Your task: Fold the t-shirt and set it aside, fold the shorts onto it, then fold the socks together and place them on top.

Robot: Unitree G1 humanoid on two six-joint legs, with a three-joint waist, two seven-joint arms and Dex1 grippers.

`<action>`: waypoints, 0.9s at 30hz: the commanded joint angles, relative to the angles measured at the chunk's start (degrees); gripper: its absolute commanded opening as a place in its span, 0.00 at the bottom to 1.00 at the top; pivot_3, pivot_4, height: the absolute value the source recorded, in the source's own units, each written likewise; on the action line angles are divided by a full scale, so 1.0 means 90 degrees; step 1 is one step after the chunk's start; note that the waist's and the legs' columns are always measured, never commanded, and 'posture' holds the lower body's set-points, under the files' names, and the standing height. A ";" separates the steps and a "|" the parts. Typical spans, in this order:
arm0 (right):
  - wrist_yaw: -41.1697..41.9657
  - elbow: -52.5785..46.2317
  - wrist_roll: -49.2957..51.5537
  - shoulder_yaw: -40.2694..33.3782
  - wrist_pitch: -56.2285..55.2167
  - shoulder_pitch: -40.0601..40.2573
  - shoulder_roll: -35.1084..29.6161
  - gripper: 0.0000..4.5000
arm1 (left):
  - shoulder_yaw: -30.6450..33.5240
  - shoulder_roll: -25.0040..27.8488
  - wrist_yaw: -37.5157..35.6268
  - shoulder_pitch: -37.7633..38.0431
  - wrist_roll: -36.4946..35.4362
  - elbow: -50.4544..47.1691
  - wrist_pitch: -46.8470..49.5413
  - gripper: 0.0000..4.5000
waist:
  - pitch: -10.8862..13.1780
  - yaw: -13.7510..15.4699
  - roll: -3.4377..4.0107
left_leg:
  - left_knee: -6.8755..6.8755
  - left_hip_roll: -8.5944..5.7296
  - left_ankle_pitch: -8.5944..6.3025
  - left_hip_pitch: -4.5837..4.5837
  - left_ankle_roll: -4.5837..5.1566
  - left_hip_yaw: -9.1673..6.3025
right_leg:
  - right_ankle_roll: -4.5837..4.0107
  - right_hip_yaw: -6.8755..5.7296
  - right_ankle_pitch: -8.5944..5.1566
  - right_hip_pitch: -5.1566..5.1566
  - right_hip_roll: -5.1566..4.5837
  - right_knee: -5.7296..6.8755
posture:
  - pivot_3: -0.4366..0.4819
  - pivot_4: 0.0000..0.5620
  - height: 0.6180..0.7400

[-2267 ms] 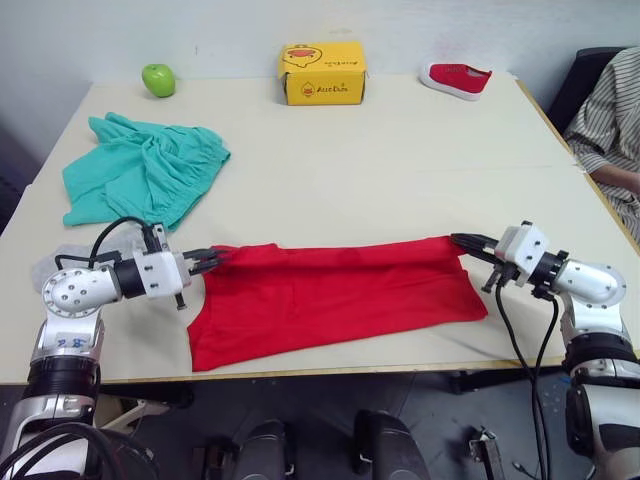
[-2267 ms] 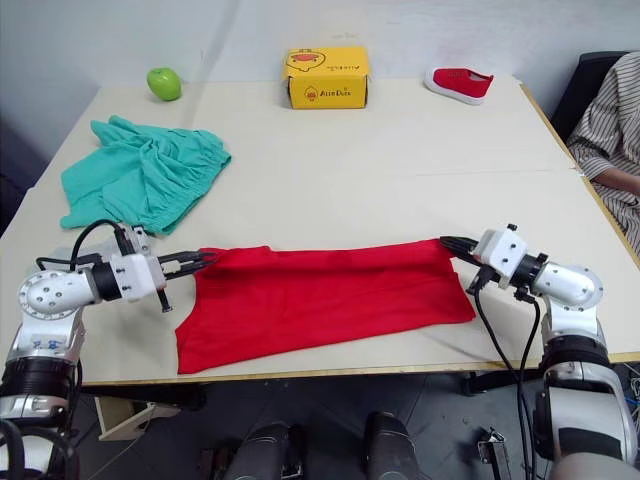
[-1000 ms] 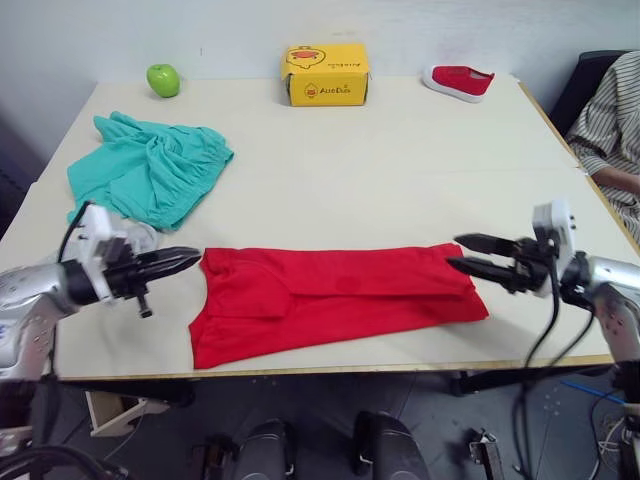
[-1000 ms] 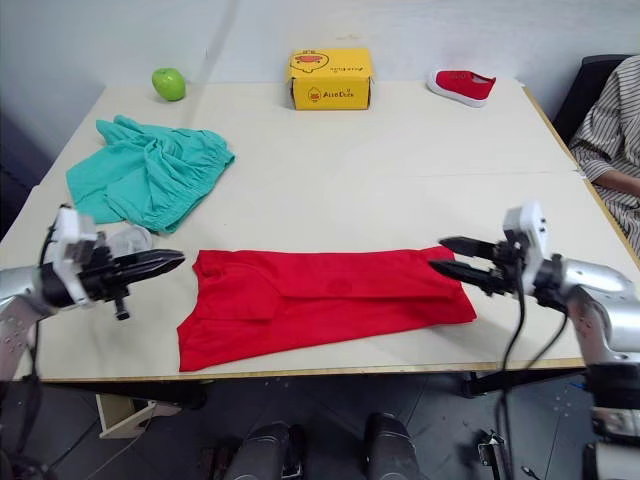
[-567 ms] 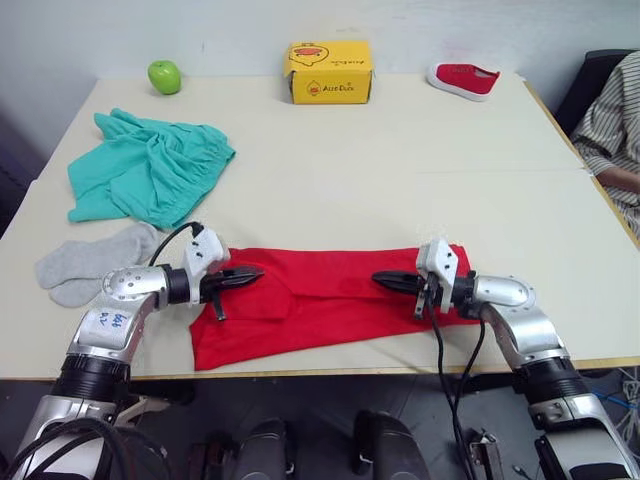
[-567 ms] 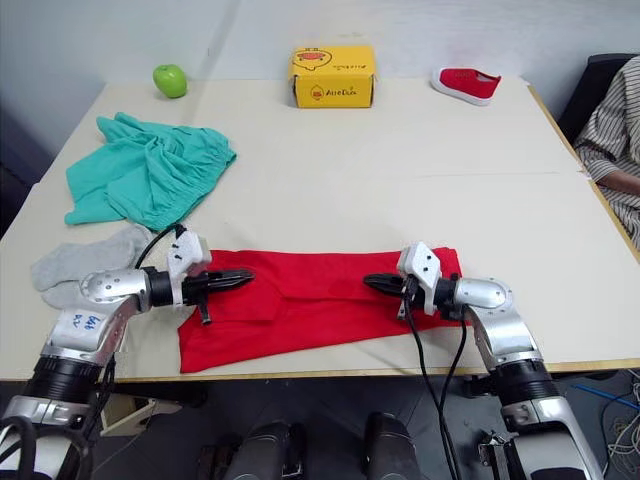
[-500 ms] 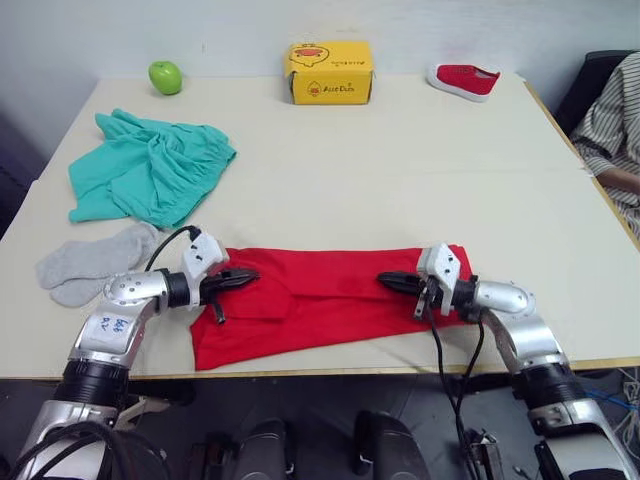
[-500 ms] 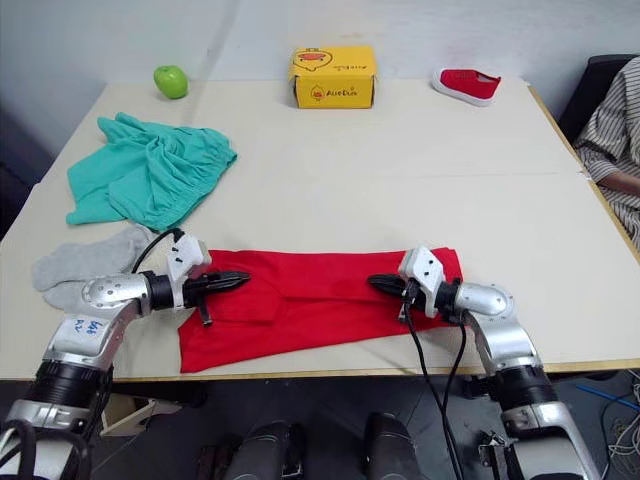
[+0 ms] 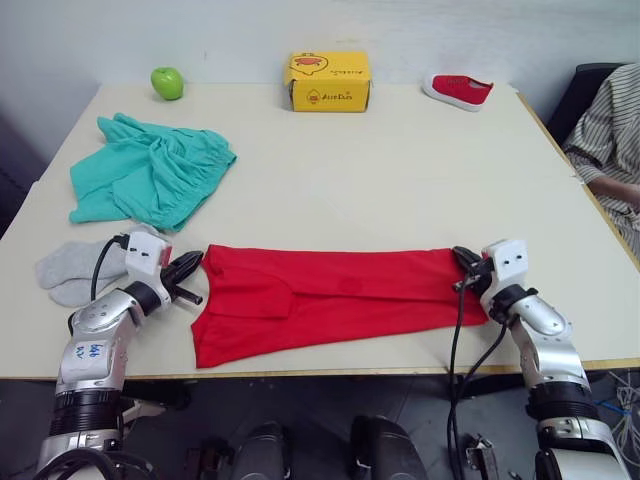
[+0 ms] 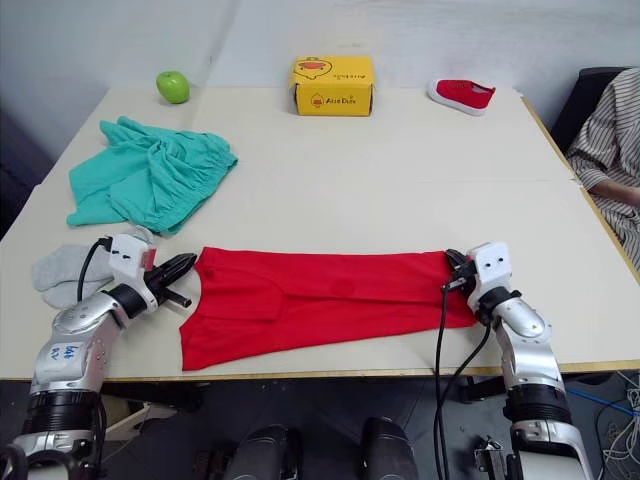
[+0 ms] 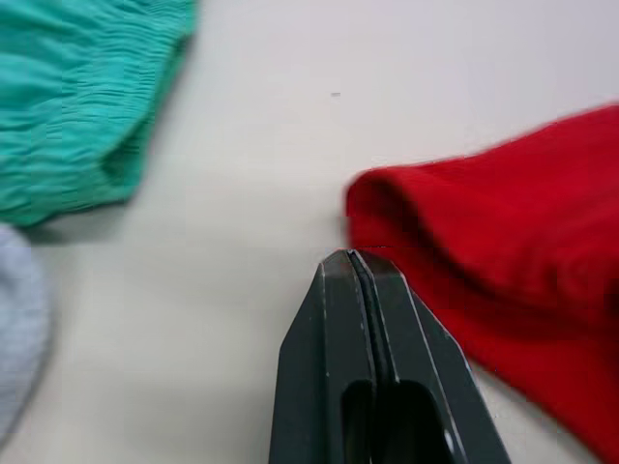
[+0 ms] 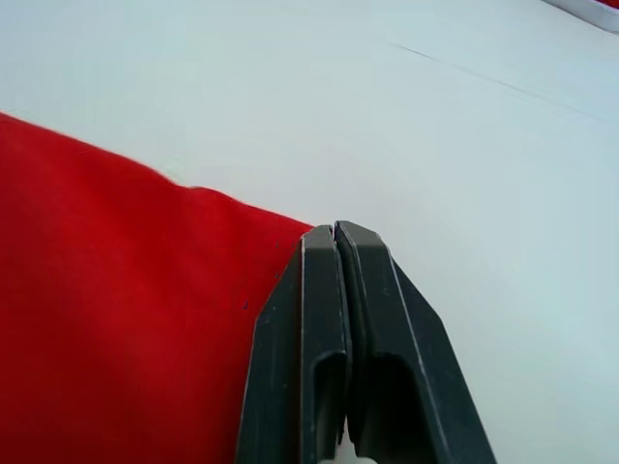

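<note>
Two grippers, one at each end of the shirt [image 9: 335,300], and both have their fingers pressed flat together with nothing pinched between them. The shirt lies as a long red band across the lower middle of the frame, its long axis running left to right along the near edge of the table [image 9: 400,170].

Left gripper [image 9: 188,264] sits at lower left, tips aimed at the band's upper left corner and just short of it; the left wrist view shows the closed tips right at the rolled red edge. Right gripper [image 9: 462,260] is at lower right, tips at the upper right corner, and the right wrist view puts them right over the red hem, touching it or very nearly.

So each arm has its own corner, and the cloth lies inward from both, toward the middle of the frame. My read: the shirt is folded lengthwise and the crosswise fold is still to come, which would want both grippers to open and take those far corners.

Shorts [image 9: 147,180] lie crumpled at upper left, well apart from the shirt. Socks [image 9: 75,272] rest at the left edge, just outside the left gripper, near enough to get dragged if that arm sweeps wide.
</note>
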 commanded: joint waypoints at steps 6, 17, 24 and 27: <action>0.0549 -0.0603 -0.0071 0.0772 0.0438 -0.0589 0.0471 0.01 | -0.0850 -0.0053 -0.0830 -0.0760 0.0256 -0.0208 -0.0417 0.00 | 0.0000 -0.0025 0.0000 | 0.0000 0.0000 0.0001 -0.0002 0.0000 0.0007 | -0.0001 -0.0003 -0.0001 -0.0003 0.0004 -0.0001 | 0.48 0.27 1.00; 0.0114 0.0985 -0.0306 0.0342 0.0048 -0.0900 -0.0019 0.01 | -0.1017 -0.0113 0.0270 -0.0856 0.1110 0.1038 0.0016 0.00 | 0.0000 -0.0051 0.0000 | 0.0002 -0.0007 -0.0003 -0.0003 0.0009 0.0007 | -0.0001 -0.0002 -0.0002 -0.0001 0.0000 -0.0004 | 0.48 0.27 1.00; 0.0610 0.1468 0.0287 -0.0360 -0.0096 -0.1215 -0.0460 0.01 | -0.0309 0.0047 -0.1023 -0.0513 0.0203 0.0742 -0.1307 0.00 | 0.0002 -0.0181 0.0003 | -0.0010 0.0006 -0.0005 0.0001 0.0001 0.0020 | -0.0005 -0.0002 -0.0005 -0.0008 0.0002 -0.0008 | 0.48 0.27 1.00; 0.1284 0.1136 0.0592 -0.0389 -0.0114 -0.1208 -0.0498 0.01 | -0.0104 0.0275 -0.1603 -0.0390 -0.0170 0.0320 -0.1361 0.00 | 0.0003 -0.0204 0.0004 | -0.0011 0.0012 -0.0005 -0.0001 -0.0001 0.0026 | -0.0005 -0.0002 -0.0005 -0.0013 0.0007 -0.0009 | 0.48 0.27 1.00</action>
